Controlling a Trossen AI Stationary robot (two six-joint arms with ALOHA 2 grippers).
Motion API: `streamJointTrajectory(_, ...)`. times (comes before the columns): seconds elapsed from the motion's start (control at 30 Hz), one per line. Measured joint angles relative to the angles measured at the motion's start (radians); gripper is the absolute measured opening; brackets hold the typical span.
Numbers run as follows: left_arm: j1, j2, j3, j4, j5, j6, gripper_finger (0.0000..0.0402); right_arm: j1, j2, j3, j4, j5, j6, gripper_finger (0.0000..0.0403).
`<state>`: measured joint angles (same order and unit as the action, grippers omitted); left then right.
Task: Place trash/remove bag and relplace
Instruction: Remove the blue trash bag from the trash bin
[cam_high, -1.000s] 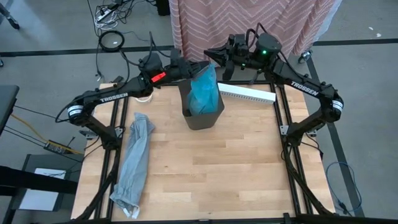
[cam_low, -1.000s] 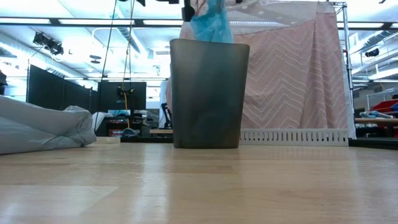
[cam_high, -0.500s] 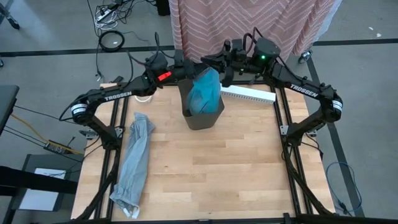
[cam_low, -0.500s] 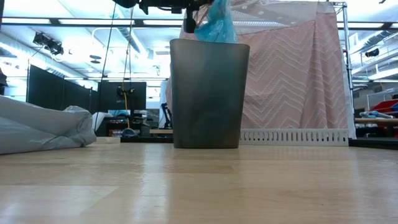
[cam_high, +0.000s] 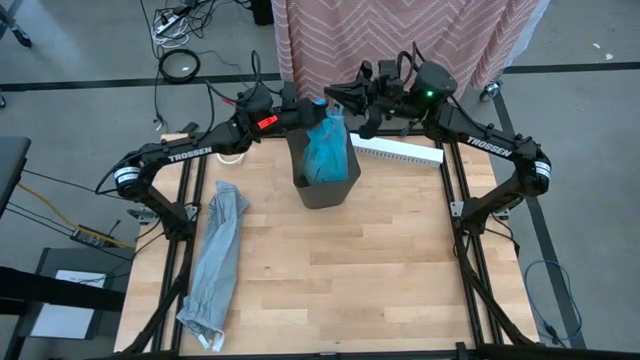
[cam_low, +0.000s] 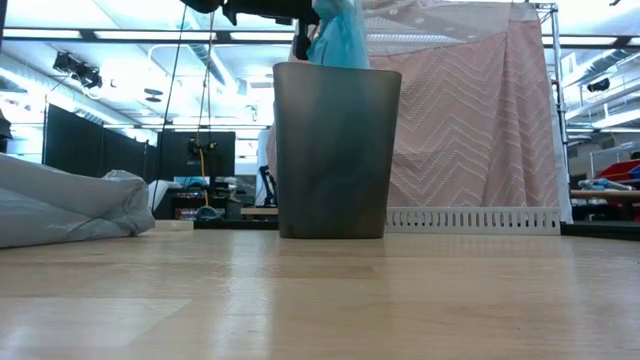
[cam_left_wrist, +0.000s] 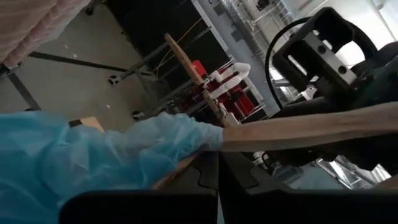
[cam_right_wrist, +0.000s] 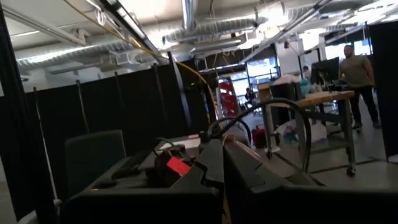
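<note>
Left gripper (cam_high: 316, 104) clenched on the top of the blue bag (cam_high: 327, 150), which hangs below it, partly out of the bin (cam_high: 325, 185). Right gripper (cam_high: 338, 97) clenched on the tan strip from the bag's top, just beside. Lift straight up, slowly, so the bin stays put.

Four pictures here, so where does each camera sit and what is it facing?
High: overhead, straight down on both arms, the bin, the blue bag.
Low: tabletop level, facing the bin.
Left wrist: on the left hand, at the bag.
Right wrist: on the right hand, facing the room.
High and low share bin and bag.
</note>
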<state>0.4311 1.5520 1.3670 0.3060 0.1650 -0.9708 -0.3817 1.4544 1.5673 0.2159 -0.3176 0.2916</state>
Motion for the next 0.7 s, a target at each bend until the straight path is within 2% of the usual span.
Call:
streamJointTrajectory(0.17, -0.006, 0.000, 0.000, -0.056, 0.000, -0.001, 0.0002, -0.003, 0.000, 0.000, 0.044, 0.005, -0.010, 0.0000)
streamJointTrajectory(0.57, -0.013, 0.000, 0.000, -0.058, 0.012, -0.001, 0.0002, -0.045, 0.000, 0.000, 0.110, 0.008, 0.003, 0.0000)
streamJointTrajectory(0.63, -0.014, 0.000, 0.000, -0.038, 0.024, -0.019, 0.0002, -0.049, 0.000, 0.000, 0.088, 0.009, 0.004, 0.0000)
streamJointTrajectory(0.7, -0.013, 0.000, -0.001, 0.054, 0.043, -0.047, 0.0002, -0.053, 0.000, 0.000, 0.034, 0.009, 0.003, 0.0000)
